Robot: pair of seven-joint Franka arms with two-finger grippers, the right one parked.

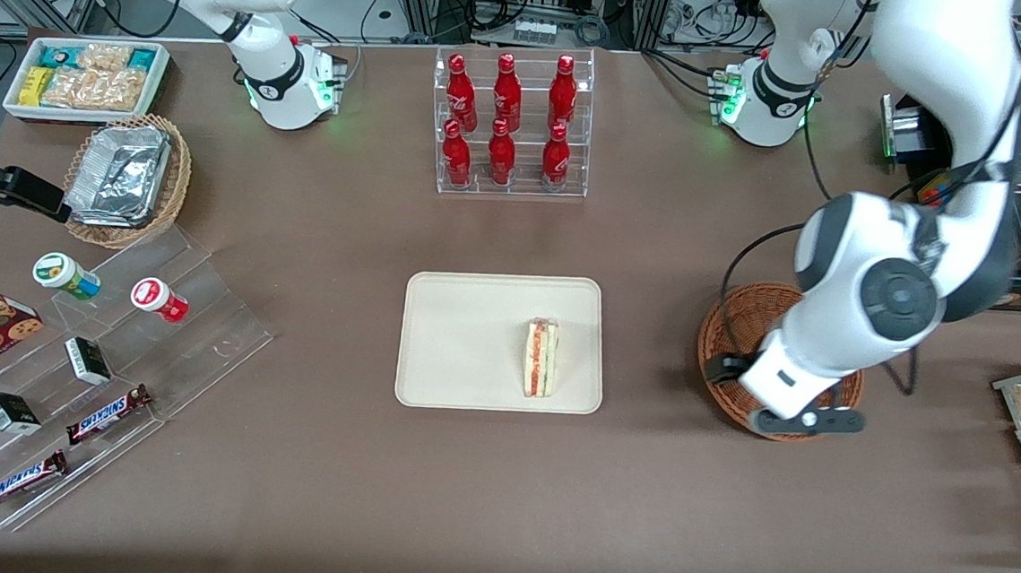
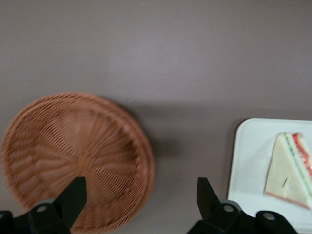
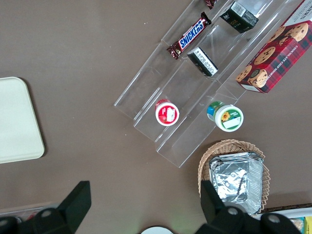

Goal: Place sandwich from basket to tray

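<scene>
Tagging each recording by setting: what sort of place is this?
Probably a lab mock-up of a snack shop: a rack of red bottles, candy bars on clear steps, cables by the table. The gripper, fingers open, hovers over the basket.

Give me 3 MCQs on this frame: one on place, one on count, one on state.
1. Where is the sandwich?
A. in the basket
B. on the tray
C. on the bare table

2. How many red bottles stand in the clear rack?
A. four
B. six
C. eight

3. How is the gripper?
A. open, empty
B. shut on the sandwich
C. shut on a bottle

Key: 1 B, the wedge lies on the tray. 2 B, two rows of three. 3 A, fingers spread with nothing between them, above the empty basket.
</scene>
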